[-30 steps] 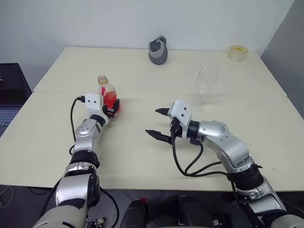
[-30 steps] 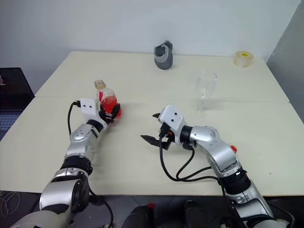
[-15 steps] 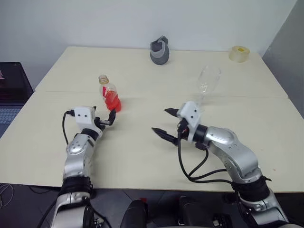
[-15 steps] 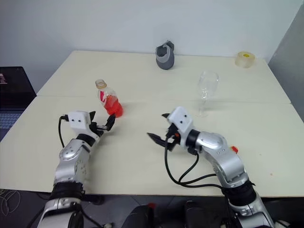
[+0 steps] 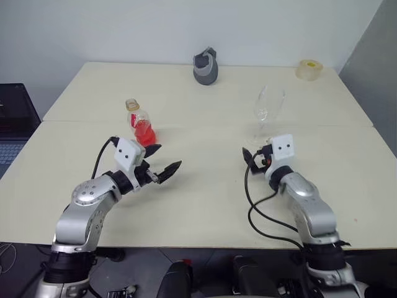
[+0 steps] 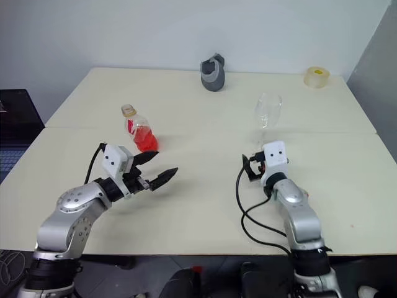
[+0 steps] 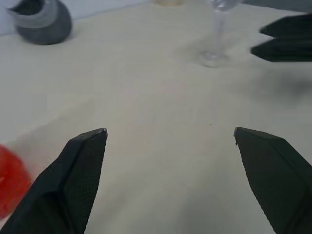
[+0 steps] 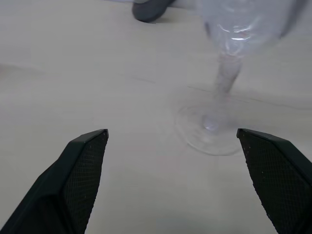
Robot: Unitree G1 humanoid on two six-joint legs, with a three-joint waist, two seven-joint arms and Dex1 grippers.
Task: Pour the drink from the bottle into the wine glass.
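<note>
Nothing is poured yet: the bottle (image 5: pixel 141 121) stands far left on the tabletop (image 5: pixel 205 198) with the drink (image 5: pixel 146 133) low inside, left gripper (image 5: pixel 164 162) near it, jaws wide and empty; the glass (image 5: pixel 267 112) stands dry at right, right gripper (image 6: pixel 249 168) spread empty before its foot, bowl blurred

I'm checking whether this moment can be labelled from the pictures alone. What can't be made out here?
- Bottle: in the left wrist view the edge cuts it to a red blur; neck and top are out of frame.
- Wine glass: in the right wrist view the bowl is blurred and cut off; whether it holds liquid is unclear.
- Right gripper: in the head views its fingers are small and foreshortened.
</note>
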